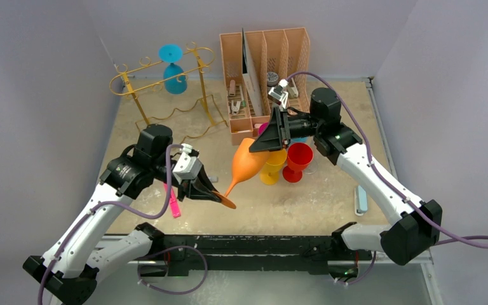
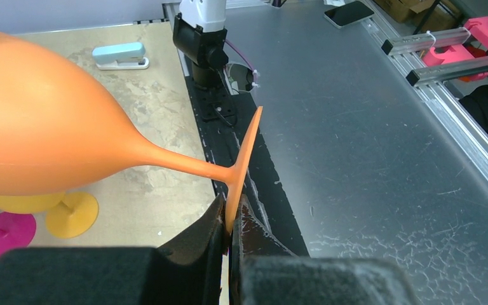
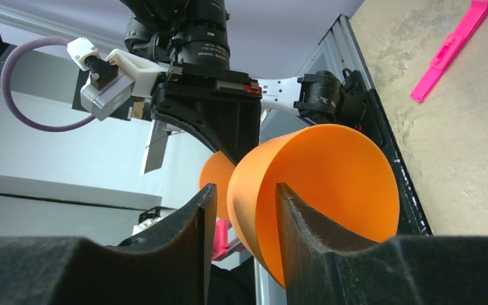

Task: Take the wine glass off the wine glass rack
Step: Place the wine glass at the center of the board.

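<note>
At the upper left of the top view, the wine glass rack (image 1: 165, 89) stands on the tabletop (image 1: 318, 203) with a blue wine glass (image 1: 175, 76) hanging from its rails, foot up. Lower centre, the left end effector (image 1: 213, 190) (image 2: 230, 219) is clamped on the foot of an orange wine glass (image 1: 249, 162) (image 2: 38, 127) (image 3: 330, 184), held tilted above the tabletop. Right of centre, the right end effector (image 1: 262, 143) (image 3: 246, 190) has its fingers apart, straddling the orange bowl's rim, with a sliver of gap on the outer side.
</note>
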Controlling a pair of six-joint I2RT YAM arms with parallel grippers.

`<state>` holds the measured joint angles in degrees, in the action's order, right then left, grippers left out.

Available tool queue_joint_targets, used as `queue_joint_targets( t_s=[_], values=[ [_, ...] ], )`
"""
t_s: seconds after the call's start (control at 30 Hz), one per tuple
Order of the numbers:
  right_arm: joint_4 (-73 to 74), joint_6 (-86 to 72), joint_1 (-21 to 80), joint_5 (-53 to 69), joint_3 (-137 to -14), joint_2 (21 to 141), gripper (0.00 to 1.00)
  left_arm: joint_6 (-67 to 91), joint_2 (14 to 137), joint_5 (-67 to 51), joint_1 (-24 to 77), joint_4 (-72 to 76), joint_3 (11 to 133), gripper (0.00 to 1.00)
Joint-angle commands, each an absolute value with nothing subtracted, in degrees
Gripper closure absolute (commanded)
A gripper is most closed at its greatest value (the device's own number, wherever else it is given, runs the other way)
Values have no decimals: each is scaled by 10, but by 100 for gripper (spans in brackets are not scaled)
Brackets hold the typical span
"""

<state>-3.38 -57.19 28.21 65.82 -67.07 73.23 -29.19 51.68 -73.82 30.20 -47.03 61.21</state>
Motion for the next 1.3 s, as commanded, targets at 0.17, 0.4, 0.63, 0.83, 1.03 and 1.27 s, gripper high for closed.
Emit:
queue_joint_targets(
  t_s=[0.17,0.4,0.63,0.83,1.03,1.27],
  values=[
    [-57,-585,284,701,-699,718,64,-342,515,-725,302,-526,633,100],
    [-36,-578,284,687,-707,722,94,-387,525,-678,302,-583,648,100],
    [-41,-587,284,689,-700,720,100,-387,526,-679,302,-572,649,100],
    [-53,-587,285,682,-693,719,100,-369,504,-639,301,-537,645,96],
    [-60,-584,289,682,-691,718,100,-335,485,-611,301,-502,633,72],
    [-58,-574,295,677,-688,720,100,-327,464,-588,302,-486,621,62]
  ],
)
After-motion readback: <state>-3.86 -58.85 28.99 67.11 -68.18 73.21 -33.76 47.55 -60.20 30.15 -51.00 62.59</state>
